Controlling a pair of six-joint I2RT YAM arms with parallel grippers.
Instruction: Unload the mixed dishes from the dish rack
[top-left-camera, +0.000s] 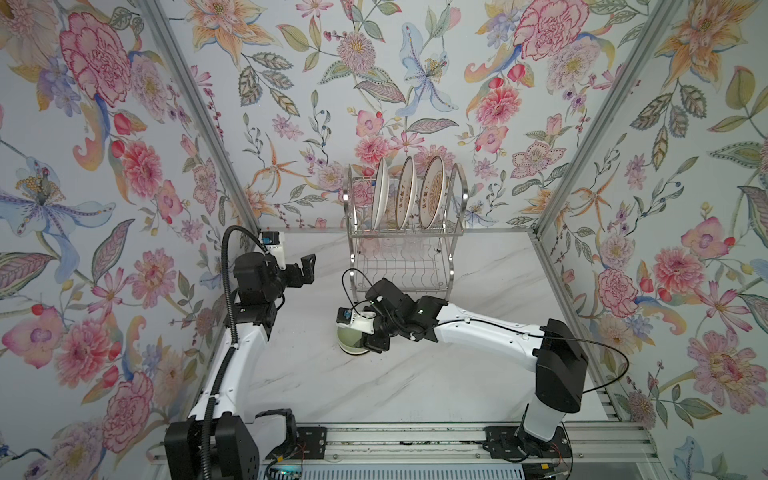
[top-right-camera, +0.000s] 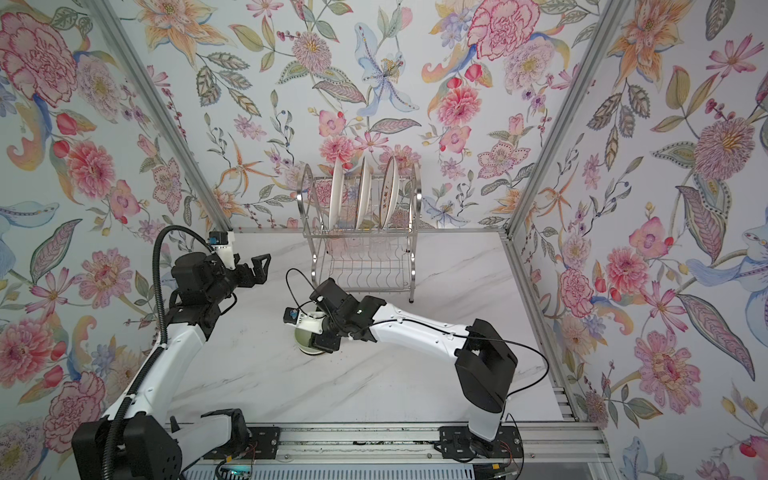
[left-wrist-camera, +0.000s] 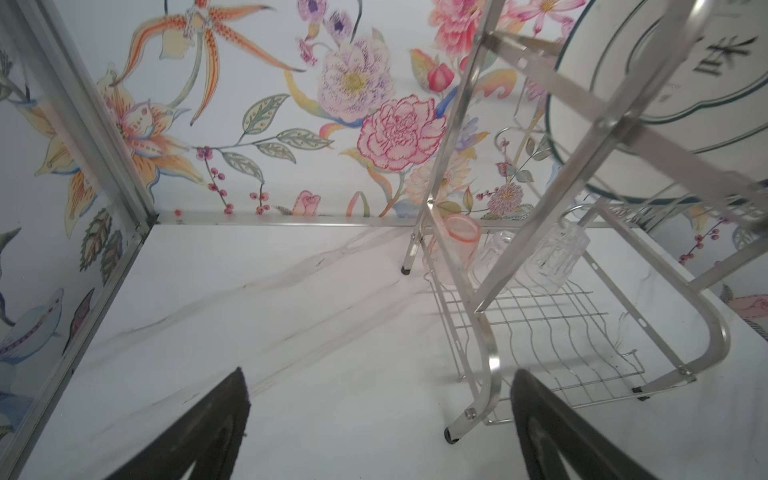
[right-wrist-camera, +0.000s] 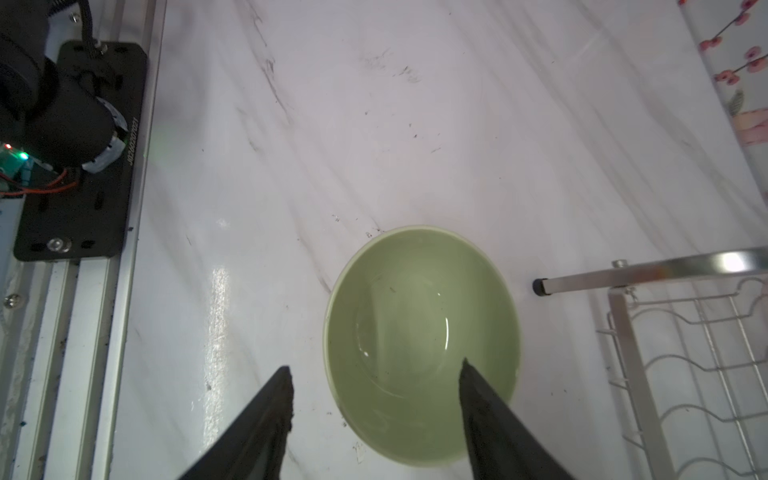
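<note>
— Green bowl (top-left-camera: 351, 345) upright on the marble table (top-left-camera: 415, 374) in both top views, just in front of the dish rack (top-left-camera: 405, 257), right gripper (top-left-camera: 374, 345) over it!
— 3 white plates (top-left-camera: 407, 195) on edge in the top tier; left gripper (top-left-camera: 309, 266) aloft beside the rack.
— Left wrist view: that claw spread wide, 1 pink cup (left-wrist-camera: 455, 249) and 2 clear cups (left-wrist-camera: 557, 257) under the plate tier.
— Right wrist view: fingers (right-wrist-camera: 270, 415) apart, well above the bowl, pinching nothing.

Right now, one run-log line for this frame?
right gripper: open, above green bowl, bowl on table | left gripper: open, empty | dish rack: holds three plates, cups
</note>
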